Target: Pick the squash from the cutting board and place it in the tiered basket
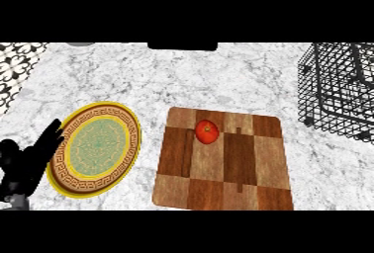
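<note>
the small red-orange squash (208, 131) sits on the cutting board (241, 183), well apart from the tiered basket (340, 94). looks light, smooth, likely slippery; best cupped across its middle. left robot hand (25, 163) rests open, fingers straight.

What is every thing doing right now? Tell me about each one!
squash: red-orange, lying on the cutting board's far part, nothing holding it.
cutting board: flat on the counter, carrying only the squash.
plate: left of the board, nothing on it.
tiered basket: black wire, far right, nothing visible inside.
left hand: open, resting at the left edge, fingers up.
Right hand: not in view.
</note>
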Action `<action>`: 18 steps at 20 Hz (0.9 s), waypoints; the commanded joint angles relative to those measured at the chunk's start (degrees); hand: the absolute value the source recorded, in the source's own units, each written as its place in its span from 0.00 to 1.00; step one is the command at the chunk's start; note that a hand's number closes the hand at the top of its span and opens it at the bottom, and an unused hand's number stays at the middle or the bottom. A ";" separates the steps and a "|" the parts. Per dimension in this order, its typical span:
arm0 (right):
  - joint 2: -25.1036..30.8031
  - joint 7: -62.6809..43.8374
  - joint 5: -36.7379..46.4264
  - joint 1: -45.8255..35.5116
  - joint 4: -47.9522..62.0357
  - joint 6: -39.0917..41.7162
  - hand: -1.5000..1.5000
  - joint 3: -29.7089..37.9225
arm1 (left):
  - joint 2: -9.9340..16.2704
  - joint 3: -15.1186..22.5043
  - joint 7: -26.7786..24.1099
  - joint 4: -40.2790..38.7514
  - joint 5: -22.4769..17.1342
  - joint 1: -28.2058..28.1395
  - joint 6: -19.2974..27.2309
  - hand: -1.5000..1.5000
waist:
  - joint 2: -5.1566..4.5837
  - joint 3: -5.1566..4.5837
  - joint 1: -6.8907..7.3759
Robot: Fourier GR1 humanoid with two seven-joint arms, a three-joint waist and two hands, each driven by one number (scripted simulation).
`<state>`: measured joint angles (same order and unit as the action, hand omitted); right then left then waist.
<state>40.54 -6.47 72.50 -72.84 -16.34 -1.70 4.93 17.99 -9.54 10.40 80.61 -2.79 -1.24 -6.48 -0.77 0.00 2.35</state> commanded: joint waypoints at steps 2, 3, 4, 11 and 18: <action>2.32 -3.27 -0.64 1.70 6.02 5.83 0.00 1.67 | -0.33 0.78 0.42 2.05 0.65 -0.33 0.12 0.50 | -0.05 0.07 -0.06; 0.53 -6.91 0.54 1.92 5.76 5.72 0.00 0.60 | -1.15 0.51 -0.45 1.19 0.17 -0.56 0.19 0.50 | 0.12 0.02 -0.35; -0.02 -10.57 -0.65 1.67 6.65 4.26 0.00 2.33 | -0.56 0.03 -1.13 -0.89 0.05 -0.96 -0.63 0.50 | -0.21 0.03 0.17; 3.63 -4.18 -5.84 -0.66 3.67 1.36 0.00 7.51 | -0.83 -0.23 -2.20 -2.83 1.28 0.54 0.07 0.50 | -0.09 0.06 -0.26; 4.91 -8.82 -12.82 -1.15 -0.79 -7.65 0.00 15.19 | 2.71 -2.65 -0.30 -1.11 -0.69 -0.07 -2.62 0.50 | 0.53 0.05 -1.10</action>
<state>44.74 -12.51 62.51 -73.56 -15.70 -6.53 16.91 17.95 -10.50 9.19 78.80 -2.21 -1.16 -6.92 -0.48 0.05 1.47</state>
